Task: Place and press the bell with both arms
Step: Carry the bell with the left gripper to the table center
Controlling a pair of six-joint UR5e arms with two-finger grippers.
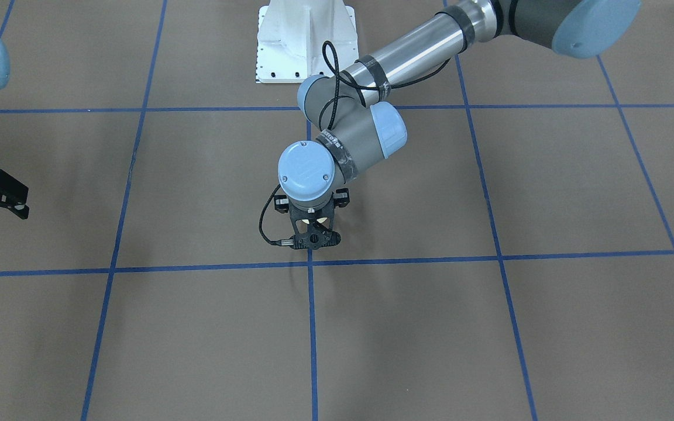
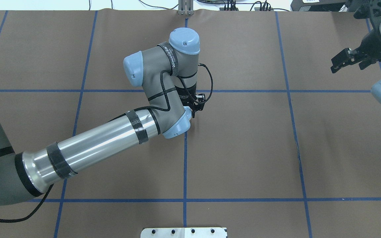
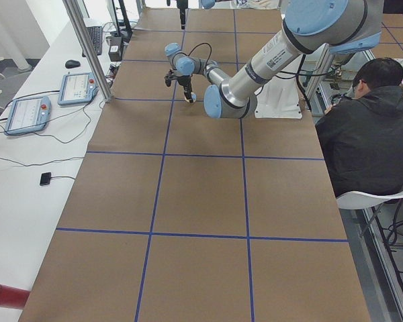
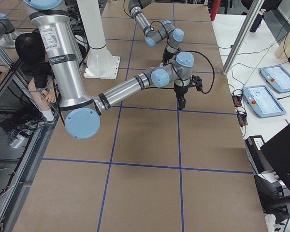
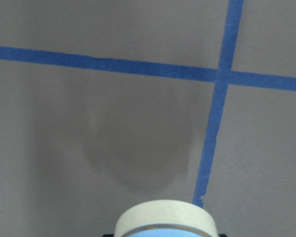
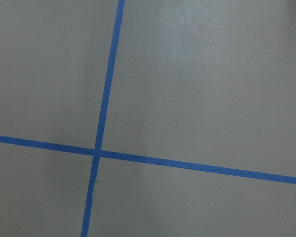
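Observation:
My left gripper (image 1: pixel 313 233) points down near the table's middle, by a crossing of blue tape lines, and is shut on the bell. Only a cream sliver of the bell (image 1: pixel 317 221) shows between the fingers in the front view. Its cream rim (image 5: pixel 165 219) with a strip of light blue fills the bottom edge of the left wrist view, above its shadow on the table. In the overhead view the left gripper (image 2: pixel 195 105) is mostly hidden under the wrist, and the bell is hidden. My right gripper (image 2: pixel 346 61) hangs open and empty far to the right, also seen in the front view (image 1: pixel 0 196).
Brown table sheet (image 2: pixel 243 148) with a grid of blue tape lines (image 2: pixel 184 165). White pedestal base (image 1: pixel 306 41) at the robot's side. A seated person (image 3: pixel 366 134) is beside the table. Tablets (image 3: pixel 80 87) lie on the side bench.

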